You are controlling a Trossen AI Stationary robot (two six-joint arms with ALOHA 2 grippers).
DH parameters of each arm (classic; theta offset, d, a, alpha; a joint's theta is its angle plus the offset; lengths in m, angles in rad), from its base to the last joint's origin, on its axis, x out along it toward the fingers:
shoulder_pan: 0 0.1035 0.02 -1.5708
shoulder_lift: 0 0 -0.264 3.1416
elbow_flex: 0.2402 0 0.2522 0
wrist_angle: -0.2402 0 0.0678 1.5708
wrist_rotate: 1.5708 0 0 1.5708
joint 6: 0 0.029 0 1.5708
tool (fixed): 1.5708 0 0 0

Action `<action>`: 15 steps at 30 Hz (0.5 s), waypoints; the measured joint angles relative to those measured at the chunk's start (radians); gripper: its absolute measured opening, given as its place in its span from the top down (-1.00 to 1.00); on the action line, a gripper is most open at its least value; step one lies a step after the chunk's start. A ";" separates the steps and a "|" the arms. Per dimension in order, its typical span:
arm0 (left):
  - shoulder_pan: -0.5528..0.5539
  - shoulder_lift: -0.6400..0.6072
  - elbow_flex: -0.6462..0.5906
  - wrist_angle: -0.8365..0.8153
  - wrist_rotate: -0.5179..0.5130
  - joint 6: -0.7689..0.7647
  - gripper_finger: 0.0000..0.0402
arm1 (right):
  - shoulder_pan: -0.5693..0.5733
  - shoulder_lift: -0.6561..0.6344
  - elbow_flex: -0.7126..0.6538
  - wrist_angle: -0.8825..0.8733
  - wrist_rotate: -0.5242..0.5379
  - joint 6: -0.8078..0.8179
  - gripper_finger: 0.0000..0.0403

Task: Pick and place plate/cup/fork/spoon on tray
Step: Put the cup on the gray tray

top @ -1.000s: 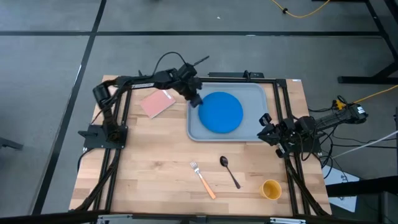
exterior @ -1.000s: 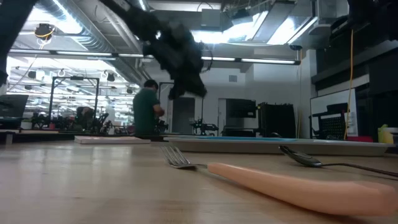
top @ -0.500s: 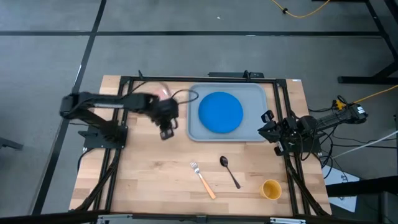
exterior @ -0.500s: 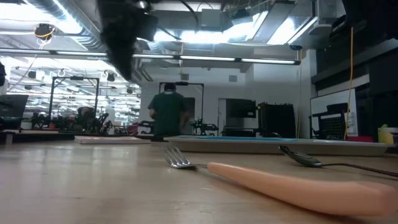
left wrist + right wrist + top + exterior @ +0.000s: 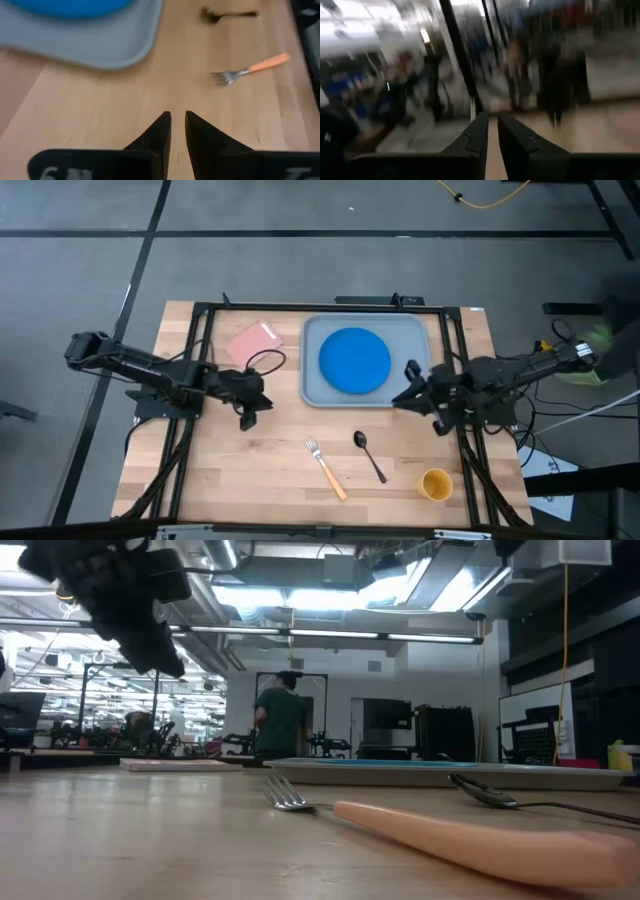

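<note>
The blue plate (image 5: 354, 360) lies flat in the grey-blue tray (image 5: 315, 385) at the table's far middle. The fork (image 5: 326, 468) and the black spoon (image 5: 368, 455) lie on the wood nearer the front, and the yellow cup (image 5: 435, 484) stands at the front right. My left gripper (image 5: 255, 408) hovers shut and empty left of the tray; its wrist view shows the tray's corner (image 5: 115, 50), the fork (image 5: 250, 70) and the spoon (image 5: 227, 14) ahead. My right gripper (image 5: 403, 396) is shut and empty by the tray's near right corner.
A pink card (image 5: 253, 342) lies on the table left of the tray's far end. In the low view the fork (image 5: 450, 830) and spoon (image 5: 500, 798) lie in front of the tray (image 5: 450, 772), and a person (image 5: 285, 725) stands in the room behind.
My left gripper has swung away from the plate's left edge toward the table's left and near side, and now hovers over bare wood left of the tray. My right gripper has moved a little toward the table's left, to the tray's near right corner. The plate has stayed in the tray.
</note>
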 joint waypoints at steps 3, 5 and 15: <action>0.000 -0.056 -0.108 0.166 0.015 0.084 0.76 | 0.000 0.074 0.198 -0.403 -0.001 0.127 0.76; 0.001 -0.094 -0.174 0.262 0.018 0.117 0.76 | 0.000 0.125 0.313 -0.647 -0.001 0.183 0.76; 0.001 -0.211 -0.311 0.417 -0.026 0.126 0.76 | 0.000 0.271 0.486 -0.928 0.081 0.226 0.76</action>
